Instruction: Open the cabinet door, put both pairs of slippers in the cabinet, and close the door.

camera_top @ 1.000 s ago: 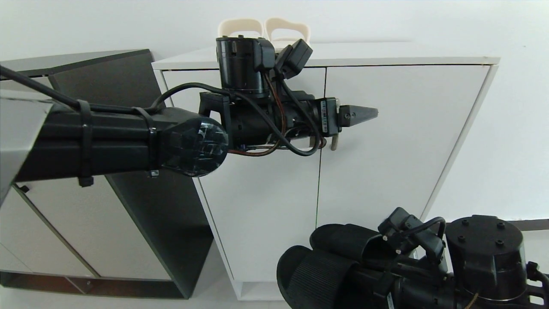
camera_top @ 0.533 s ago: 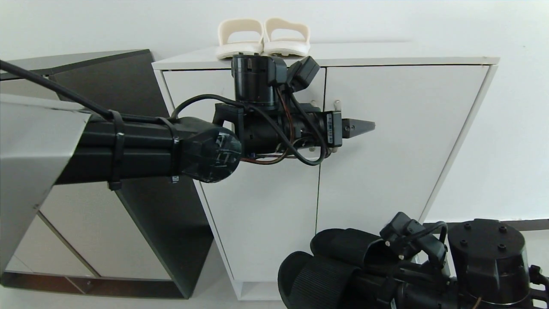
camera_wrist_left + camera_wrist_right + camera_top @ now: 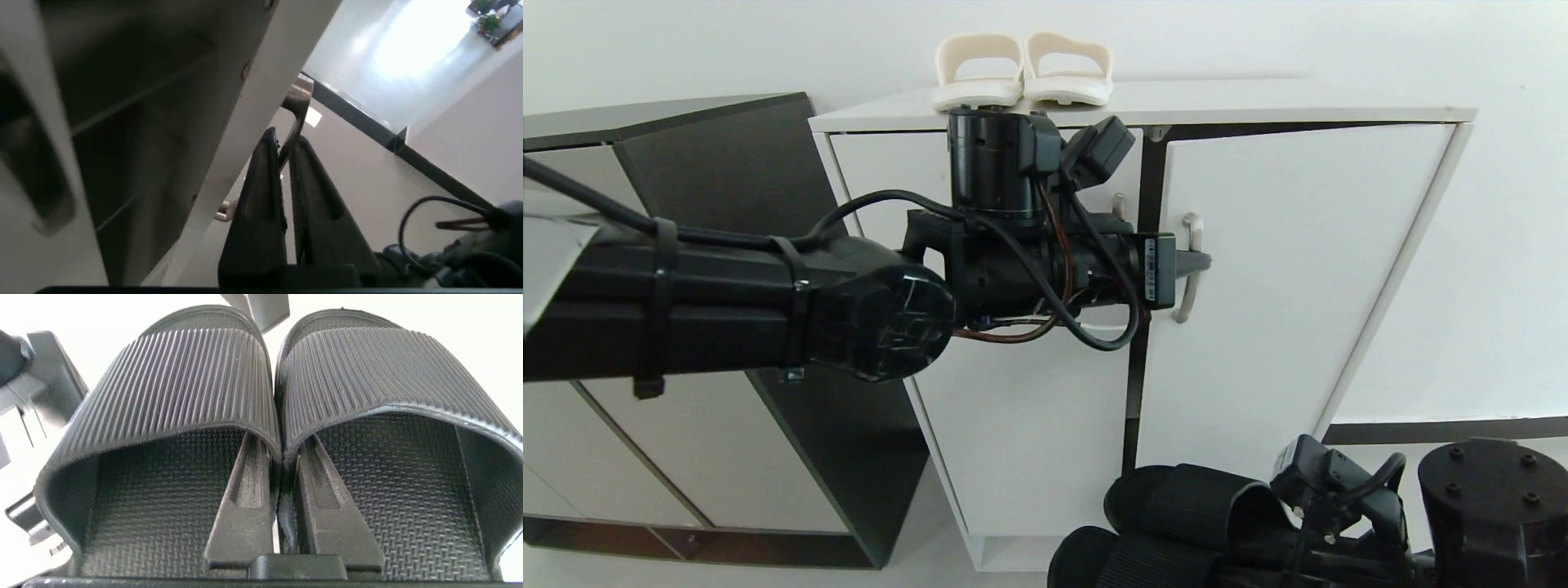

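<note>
While the left gripper (image 3: 1199, 263) clenches its jaws on the handle (image 3: 1187, 298), the right door (image 3: 1290, 278) stands slightly ajar, a dark gap at its inner edge; the right gripper (image 3: 282, 453), jaws pinching the black slippers (image 3: 1176, 506), sits low before the cabinet (image 3: 1029, 425), cream slippers (image 3: 1023, 73) atop

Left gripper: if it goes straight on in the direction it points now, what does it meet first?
The door handle of the right cabinet door: the left gripper holds it between its fingers. Beyond it the way looks free, though depth is unclear.
</note>
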Motion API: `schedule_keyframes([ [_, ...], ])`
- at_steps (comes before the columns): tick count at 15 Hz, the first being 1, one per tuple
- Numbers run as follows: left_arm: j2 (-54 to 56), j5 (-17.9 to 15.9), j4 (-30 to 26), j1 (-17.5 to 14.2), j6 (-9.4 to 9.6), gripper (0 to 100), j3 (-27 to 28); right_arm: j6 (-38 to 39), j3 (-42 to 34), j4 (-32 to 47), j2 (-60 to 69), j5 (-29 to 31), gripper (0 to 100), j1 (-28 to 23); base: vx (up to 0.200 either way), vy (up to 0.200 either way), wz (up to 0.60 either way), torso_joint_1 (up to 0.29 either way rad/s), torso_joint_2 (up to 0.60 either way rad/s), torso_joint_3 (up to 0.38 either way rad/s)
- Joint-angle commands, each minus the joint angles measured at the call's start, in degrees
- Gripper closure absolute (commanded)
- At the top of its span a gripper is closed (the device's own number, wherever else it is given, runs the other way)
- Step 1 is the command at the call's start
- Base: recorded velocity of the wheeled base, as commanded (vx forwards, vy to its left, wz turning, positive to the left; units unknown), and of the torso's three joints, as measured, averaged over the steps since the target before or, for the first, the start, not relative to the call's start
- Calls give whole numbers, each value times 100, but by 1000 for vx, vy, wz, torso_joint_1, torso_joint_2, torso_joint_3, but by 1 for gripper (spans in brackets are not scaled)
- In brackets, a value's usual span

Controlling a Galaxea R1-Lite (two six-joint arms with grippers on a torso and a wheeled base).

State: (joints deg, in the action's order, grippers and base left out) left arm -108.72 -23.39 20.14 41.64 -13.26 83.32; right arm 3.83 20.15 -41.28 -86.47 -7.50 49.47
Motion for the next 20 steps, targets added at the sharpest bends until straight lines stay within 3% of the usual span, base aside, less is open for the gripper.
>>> schedule_keyframes([
  [1,404,-7,210,177,-1,100,-413,-40,-38,-3,7,-6,100,1,0,0,0,0,0,0],
  [6,1133,19,544,424,26,100,-1345,-49,-46,-12,25,-15,100,1,0,0,0,0,0,0],
  [10,1371,335,887,301,8,100,-1670,-49,-46,-12,16,-6,100,10,0,0,0,0,0,0],
  [14,817,555,1352,151,175,100,-1406,-66,-46,-12,-10,3,100,19,0,0,0,0,0,0],
  [17,351,1003,1080,107,175,100,-712,-75,-38,-12,-37,3,100,80,0,0,0,0,0,0],
  [20,105,1047,834,107,175,100,-334,-75,-29,14,-28,29,100,98,0,0,0,0,0,0],
])
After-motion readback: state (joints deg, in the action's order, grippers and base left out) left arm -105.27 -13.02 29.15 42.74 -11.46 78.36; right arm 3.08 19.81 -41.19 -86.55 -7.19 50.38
